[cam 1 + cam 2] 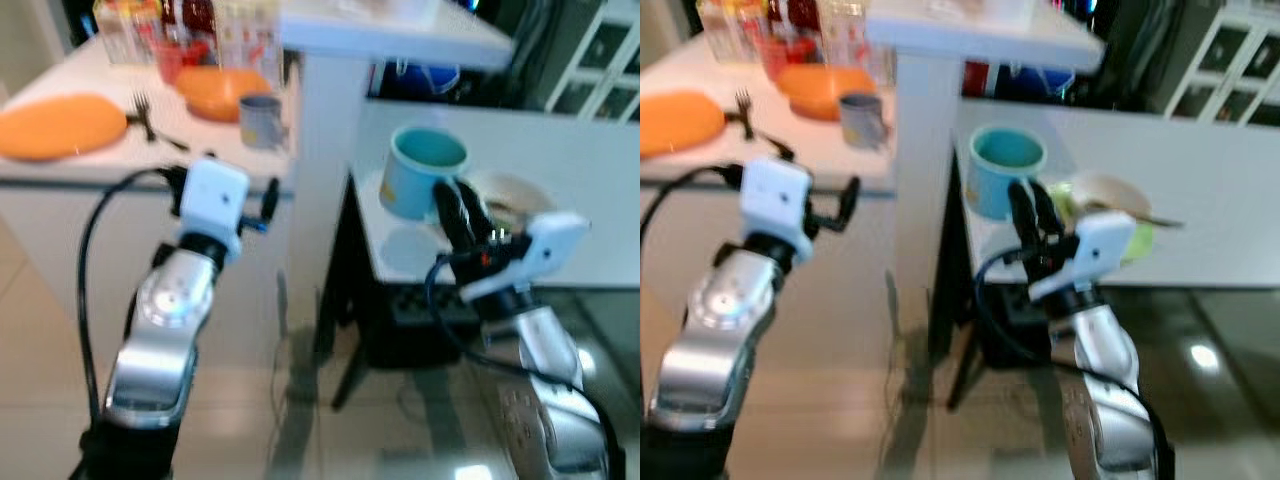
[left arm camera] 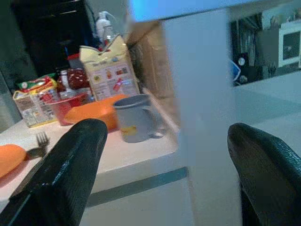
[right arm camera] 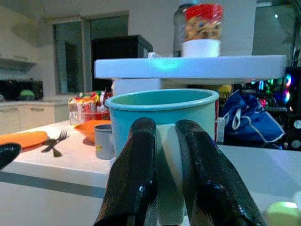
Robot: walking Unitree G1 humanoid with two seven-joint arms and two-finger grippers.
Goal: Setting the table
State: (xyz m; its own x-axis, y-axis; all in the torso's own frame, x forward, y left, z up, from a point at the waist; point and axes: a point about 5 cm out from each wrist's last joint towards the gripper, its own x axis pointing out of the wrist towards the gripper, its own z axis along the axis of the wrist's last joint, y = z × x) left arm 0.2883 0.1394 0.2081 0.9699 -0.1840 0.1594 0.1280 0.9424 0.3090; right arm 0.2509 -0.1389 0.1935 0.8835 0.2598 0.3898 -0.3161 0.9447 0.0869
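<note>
Cup is held upright above the tabletop's near left corner, straight ahead of my right gripper, whose nearly closed fingers seem to pinch its handle; my left gripper, spread wide, hangs farther off

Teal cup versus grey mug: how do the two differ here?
The teal cup is the larger and is held above the right-hand white table; the grey mug is smaller and stands on the left counter by the orange dishes. The right end effector has its fingers closed on the teal cup's handle; nothing touches the grey mug. Both are upright.
</note>
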